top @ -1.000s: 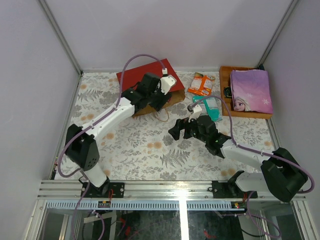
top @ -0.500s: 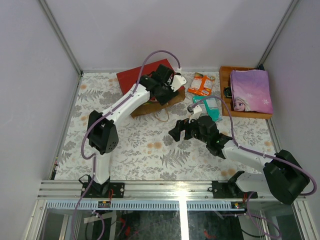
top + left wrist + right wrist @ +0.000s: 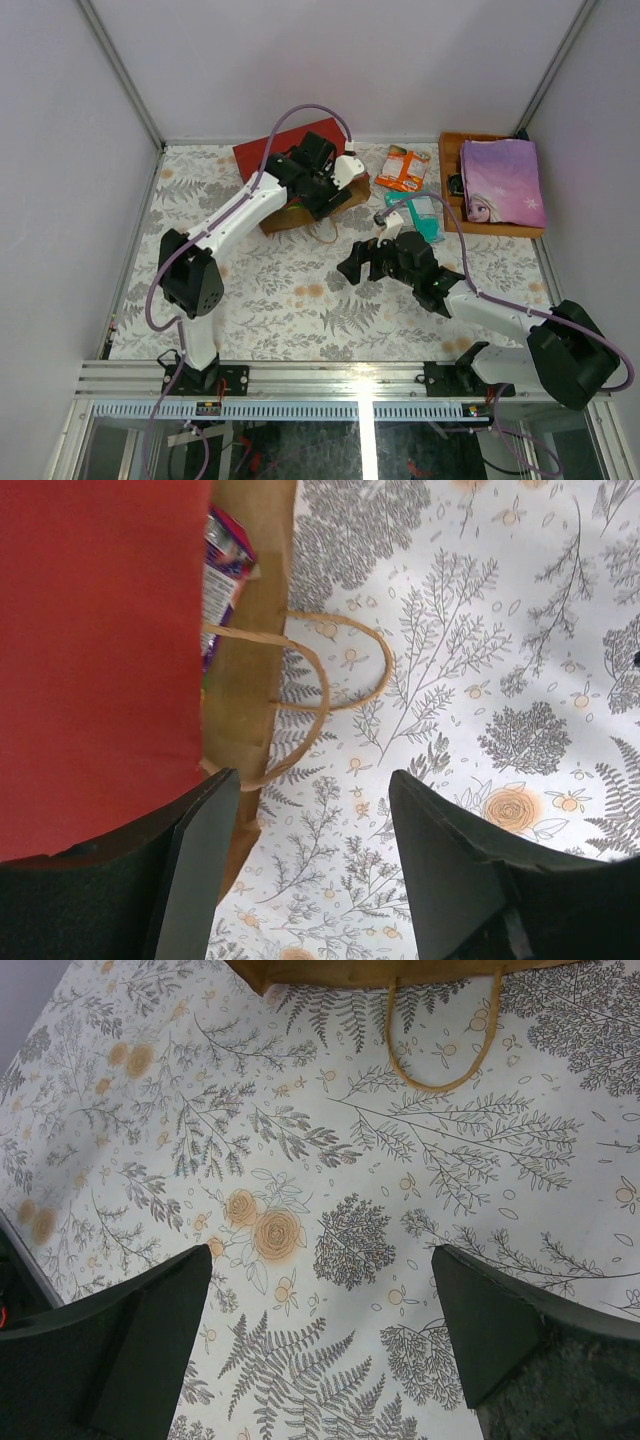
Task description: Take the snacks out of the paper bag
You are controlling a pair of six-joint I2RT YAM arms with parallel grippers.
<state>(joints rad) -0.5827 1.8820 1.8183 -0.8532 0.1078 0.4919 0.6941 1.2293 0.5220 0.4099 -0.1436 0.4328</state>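
The left arm stretches far forward, the left claw (image 3: 315, 778) pointing down, jaws apart and empty. The right claw (image 3: 320, 1252), held low, gapes wide.

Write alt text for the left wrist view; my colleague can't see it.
The red paper bag fills the left side, its brown mouth showing a purple packet inside. Its tan cord handles rest on the floral tablecloth, and the left gripper stands open along the bottom edge with nothing between its fingers.
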